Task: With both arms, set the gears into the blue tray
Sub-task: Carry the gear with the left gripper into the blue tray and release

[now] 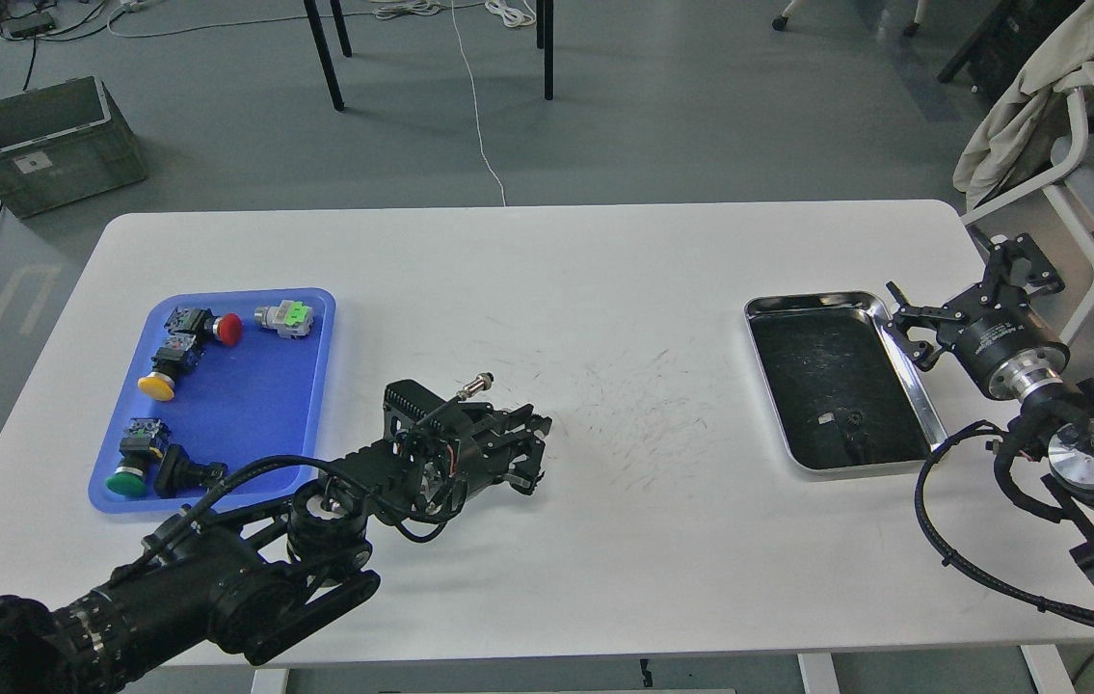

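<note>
Head view, far left on the floor: a grey plastic crate [50, 140] stands beyond the white table [604, 540]. On the table's left part lies the blue tray [248, 405], holding push-button switches: a red-capped one [215, 326] and a green-and-grey one [283, 317] along its far edge, a yellow-capped one [161, 374] below them, and a green-capped one [134, 463] beside a black part [182, 471] near its front edge. No gear can be made out in this tray. The left arm [219, 578] reaches in from the lower left corner, and the left gripper [535, 441] sits low over the tabletop just right of the tray; its fingers are drawn close together, but whether they pinch a gear cannot be told, as the dark parts merge. Scuff marks spread across the table's middle. To the right rests a shiny steel tray [908, 381] with a dark bottom, where one small gear [854, 418] lies near the front, next to a small pale scrap. The right gripper [903, 316] hovers at this tray's far right corner, its fingers spread apart and holding nothing.
</note>
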Controlling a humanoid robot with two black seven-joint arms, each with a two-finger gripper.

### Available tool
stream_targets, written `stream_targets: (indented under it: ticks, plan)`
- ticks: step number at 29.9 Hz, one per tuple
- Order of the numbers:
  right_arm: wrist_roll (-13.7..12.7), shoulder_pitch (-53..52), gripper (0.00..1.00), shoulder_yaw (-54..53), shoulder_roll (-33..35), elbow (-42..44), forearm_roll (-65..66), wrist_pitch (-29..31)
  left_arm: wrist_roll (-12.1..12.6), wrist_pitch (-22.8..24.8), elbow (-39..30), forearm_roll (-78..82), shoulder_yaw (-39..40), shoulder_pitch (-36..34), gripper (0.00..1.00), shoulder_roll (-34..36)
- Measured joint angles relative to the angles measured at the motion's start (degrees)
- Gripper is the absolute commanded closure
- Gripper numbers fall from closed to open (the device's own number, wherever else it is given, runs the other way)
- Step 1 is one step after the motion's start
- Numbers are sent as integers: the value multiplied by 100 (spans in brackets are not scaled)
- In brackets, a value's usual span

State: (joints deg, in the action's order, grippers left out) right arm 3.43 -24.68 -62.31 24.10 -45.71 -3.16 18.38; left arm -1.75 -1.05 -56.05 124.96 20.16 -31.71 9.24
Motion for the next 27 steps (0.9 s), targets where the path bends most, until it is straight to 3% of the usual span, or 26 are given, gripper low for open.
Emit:
stream_targets:
  ticks: [4, 8, 16, 21, 27]
  plan:
    - [0, -12, 3, 0, 28, -1, 3, 0, -18, -37, -182, 3, 69, -66, 98, 299]
    - [0, -44, 3, 0, 37, -11, 5, 0, 81, 5, -916, 4, 205, -281, 98, 945]
    - [0, -111, 3, 15, 33, -32, 5, 0, 288, 146, -2176, -698, 442, -428, 98, 2965]
    - [0, -123, 3, 52, 2, -43, 0, -7, 212, -266, -2053, -1404, 482, -106, 96, 3592]
    - [0, -124, 3, 69, 2, -44, 0, -8, 24, -398, -1290, -2357, 442, 236, 96, 3625]
